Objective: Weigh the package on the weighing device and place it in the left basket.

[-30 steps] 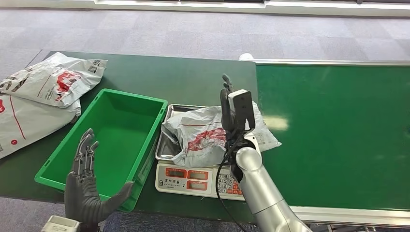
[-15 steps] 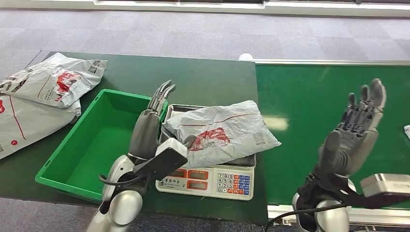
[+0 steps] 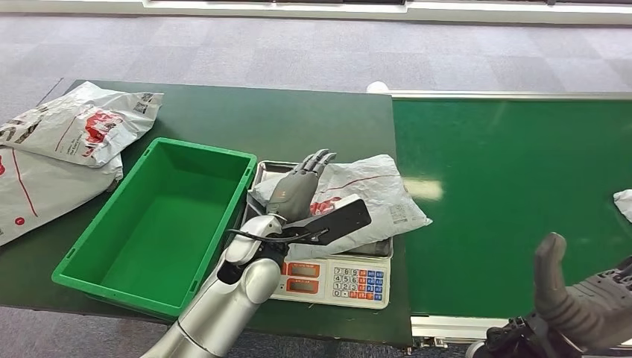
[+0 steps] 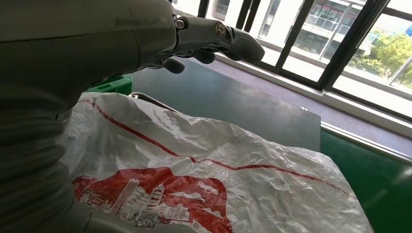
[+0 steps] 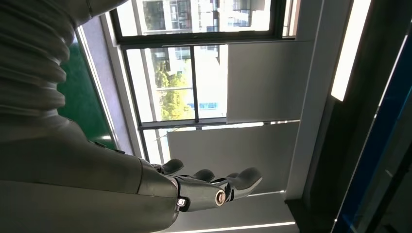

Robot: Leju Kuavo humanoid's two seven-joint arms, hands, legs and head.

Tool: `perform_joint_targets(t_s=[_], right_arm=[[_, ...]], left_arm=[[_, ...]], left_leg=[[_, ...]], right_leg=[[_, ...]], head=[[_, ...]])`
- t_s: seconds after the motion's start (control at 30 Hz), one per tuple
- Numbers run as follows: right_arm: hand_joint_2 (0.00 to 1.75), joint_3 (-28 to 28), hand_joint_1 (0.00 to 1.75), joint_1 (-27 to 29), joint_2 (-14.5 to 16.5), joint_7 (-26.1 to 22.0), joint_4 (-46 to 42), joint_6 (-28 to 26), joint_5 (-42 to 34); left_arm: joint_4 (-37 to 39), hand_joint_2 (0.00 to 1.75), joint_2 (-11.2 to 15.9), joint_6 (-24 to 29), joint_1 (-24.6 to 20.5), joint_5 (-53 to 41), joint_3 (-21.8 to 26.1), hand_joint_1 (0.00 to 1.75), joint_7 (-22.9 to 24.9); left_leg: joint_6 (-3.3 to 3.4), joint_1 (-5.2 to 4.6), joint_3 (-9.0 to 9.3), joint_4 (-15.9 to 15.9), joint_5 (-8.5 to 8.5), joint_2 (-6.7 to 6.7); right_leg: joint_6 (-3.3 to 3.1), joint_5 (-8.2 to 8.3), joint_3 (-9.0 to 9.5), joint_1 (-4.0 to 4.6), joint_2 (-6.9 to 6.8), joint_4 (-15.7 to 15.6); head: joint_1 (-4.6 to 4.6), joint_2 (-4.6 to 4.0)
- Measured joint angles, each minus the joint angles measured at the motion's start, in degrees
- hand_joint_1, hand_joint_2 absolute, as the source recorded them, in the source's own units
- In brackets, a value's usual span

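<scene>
The dark green desk (image 3: 223, 119) carried most of the things, and a green conveyor belt (image 3: 514, 194) with a metal edge stood just beside it on the right. On the desk, the green plastic basket (image 3: 97, 257) lay left of the weighing device (image 3: 328, 280), touching or almost touching its side; nothing was inside the basket. The weighing device was a white scale with red displays and a coloured keypad on the front, and a steel pan (image 3: 262, 173) on top.

The package (image 3: 373, 194), a crumpled grey-white mailing bag with a red printed picture and a thin red line, lay on this pan. Its right end hung past the pan toward the belt. In the left wrist view the same package (image 4: 233, 184) was seen very near under the hand.

The left hand (image 3: 302, 183) was over the left part of the package, its fingers straight and a little apart, pointing away from the robot. It was released and held nothing; whether the palm touched the bag, I cannot tell. The right hand (image 3: 589, 306) was low at the near right corner, over the edge of the belt, with thumb up and fingers loosely spread, also holding nothing.

Two more mailing bags (image 3: 67, 142) lay at the far left of the desk, one overlapping the other, well apart from the scale. A small white object (image 3: 623, 205) lay at the right edge of the belt.
</scene>
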Motion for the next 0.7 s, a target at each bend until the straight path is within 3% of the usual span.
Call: perform_joint_targets(t_s=[0.3,0.43,0.7], right_arm=[[1.75,2.0,0.0,-0.5,0.0,0.0,-0.4,0.0,-0.9],[1.75,4.5,0.0,-2.1,0.0,0.0,1.3,0.0,-1.4],[1.75,6.6,0.0,-5.2,1.1,0.2,3.7,0.0,-2.3]], left_arm=[[8.0,1.75,-1.5,-1.6,-2.2,-0.8,-0.2,0.0,1.3],[15.7,1.75,-3.1,-4.2,-3.4,-1.4,-0.2,1.73,1.7],[27.4,1.75,-4.3,-5.7,-7.8,-6.1,-0.4,1.75,4.5]], left_leg=[[0.01,0.0,0.0,0.0,0.01,-0.01],[0.02,0.0,0.01,0.0,0.02,-0.01],[0.03,0.01,0.26,0.0,0.01,-0.08]], right_leg=[[0.01,0.0,0.06,-0.01,0.0,0.0],[0.01,0.01,0.07,-0.01,-0.01,0.0],[0.0,-0.01,0.39,0.01,-0.08,0.0]], head=[[0.0,0.0],[0.0,0.0],[-0.01,0.0]])
